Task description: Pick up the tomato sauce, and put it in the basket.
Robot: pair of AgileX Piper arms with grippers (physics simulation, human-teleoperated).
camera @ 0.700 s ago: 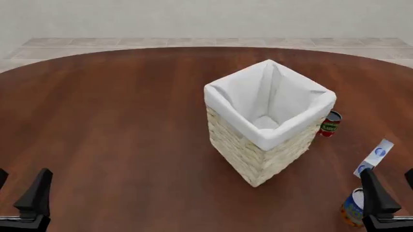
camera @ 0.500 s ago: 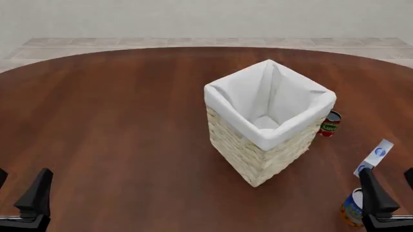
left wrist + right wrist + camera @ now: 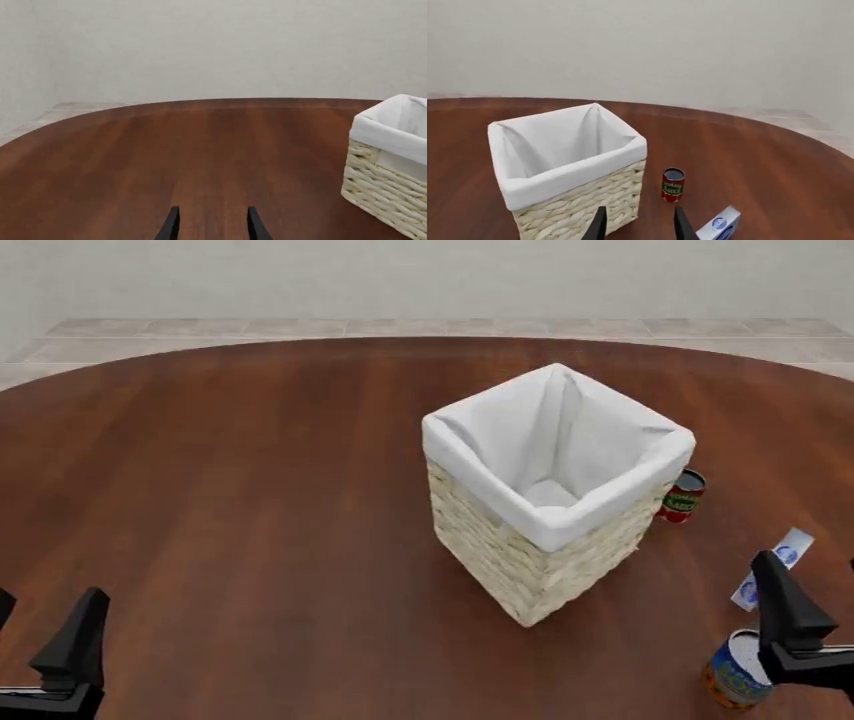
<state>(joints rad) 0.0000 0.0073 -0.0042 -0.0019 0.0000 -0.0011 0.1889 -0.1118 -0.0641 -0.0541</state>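
Plainly the reach is only starting: the tomato sauce (image 3: pixel 682 497) stands upright on the table (image 3: pixel 240 490), just beside the basket (image 3: pixel 541 540) on its far right side, untouched. The right gripper (image 3: pixel 636 224) hangs near the table's front edge, fingers parted and empty; the left gripper (image 3: pixel 210 225) likewise holds nothing. Next, I'd say, the right arm must travel forward past the carton (image 3: pixel 771 567) and straddle the can.
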